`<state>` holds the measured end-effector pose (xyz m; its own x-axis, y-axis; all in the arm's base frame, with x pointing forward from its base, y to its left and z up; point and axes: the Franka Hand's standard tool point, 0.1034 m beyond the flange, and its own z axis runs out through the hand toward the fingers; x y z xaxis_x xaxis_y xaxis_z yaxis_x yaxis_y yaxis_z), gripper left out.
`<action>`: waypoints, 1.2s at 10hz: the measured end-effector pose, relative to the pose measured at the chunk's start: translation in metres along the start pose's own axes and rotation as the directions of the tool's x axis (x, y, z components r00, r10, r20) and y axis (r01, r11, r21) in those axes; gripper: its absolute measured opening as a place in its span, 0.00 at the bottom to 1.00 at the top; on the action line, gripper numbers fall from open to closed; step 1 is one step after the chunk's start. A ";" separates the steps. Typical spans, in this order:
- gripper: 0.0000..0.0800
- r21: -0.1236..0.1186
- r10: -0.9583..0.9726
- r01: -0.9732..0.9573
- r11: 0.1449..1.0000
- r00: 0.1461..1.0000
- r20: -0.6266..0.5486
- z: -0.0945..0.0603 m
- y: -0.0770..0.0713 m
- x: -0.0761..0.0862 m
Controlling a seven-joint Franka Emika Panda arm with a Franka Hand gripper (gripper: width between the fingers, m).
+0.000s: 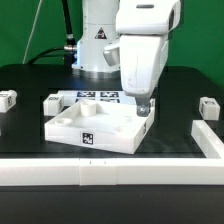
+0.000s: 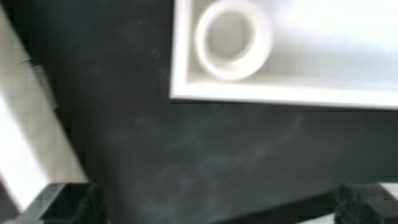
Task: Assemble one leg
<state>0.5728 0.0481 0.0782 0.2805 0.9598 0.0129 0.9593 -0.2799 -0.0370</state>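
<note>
The large flat white square piece lies mid-table with a marker tag on its front face. My gripper hangs just off its corner on the exterior view's right, low over the table. In the wrist view, the piece's corner with a round socket shows beyond my gripper. The dark fingertips stand wide apart with only black table between them. One leg, a small white tagged block, lies at the exterior view's far right. Another leg lies at the far left.
The marker board lies flat behind the square piece. Another small white block lies by the piece's back left corner. A white rail runs along the table's front and right edges; it also shows in the wrist view.
</note>
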 end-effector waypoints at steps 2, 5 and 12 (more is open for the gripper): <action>0.81 0.009 0.015 -0.015 1.000 1.000 0.005 0.004 -0.015 -0.013; 0.81 0.012 0.014 -0.014 1.000 1.000 0.006 0.005 -0.015 -0.013; 0.81 -0.045 0.070 -0.071 0.996 0.997 -0.023 0.039 -0.102 -0.053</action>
<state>0.4586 0.0267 0.0428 0.3480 0.9369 0.0331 0.9373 -0.3484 0.0071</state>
